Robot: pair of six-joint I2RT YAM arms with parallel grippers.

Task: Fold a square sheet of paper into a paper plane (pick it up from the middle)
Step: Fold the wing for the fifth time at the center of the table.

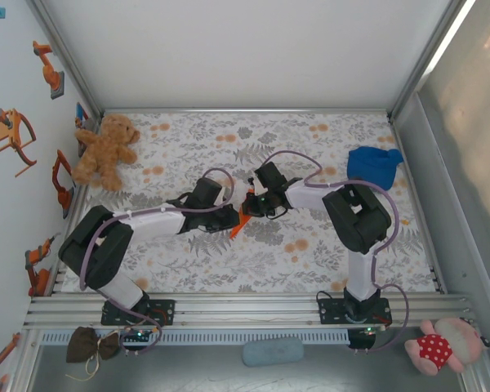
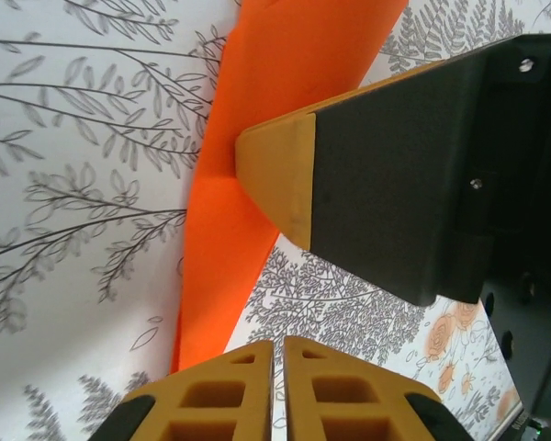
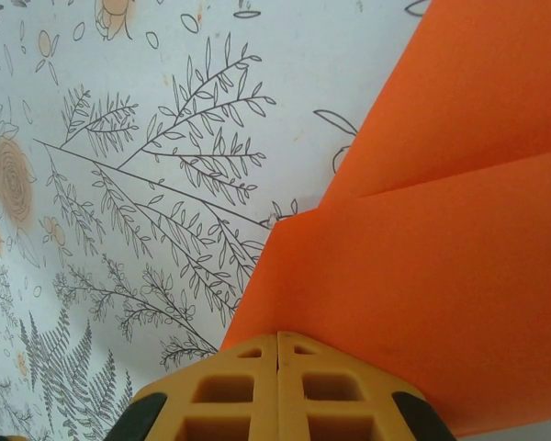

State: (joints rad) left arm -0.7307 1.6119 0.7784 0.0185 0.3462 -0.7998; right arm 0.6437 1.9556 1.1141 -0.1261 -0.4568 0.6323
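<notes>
Both arms are bent at the elbow and reach inward, meeting at the middle of the tabletop (image 1: 188, 261). The left gripper (image 2: 277, 367) has its jaws together. Whether they nip the folded orange paper (image 2: 257, 92) cannot be told. The right gripper (image 3: 277, 367) is closed, and its fingertip (image 2: 285, 175) bears down on the paper. From above, the wrists hide all but a sliver of it.

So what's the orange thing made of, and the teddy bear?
The orange sheet looks like thin matte paper: it shows sharp creases and flat overlapping layers. The teddy bear looks like fuzzy brown plush, probably stuffed fabric, going by its soft fluffy outline.
</notes>
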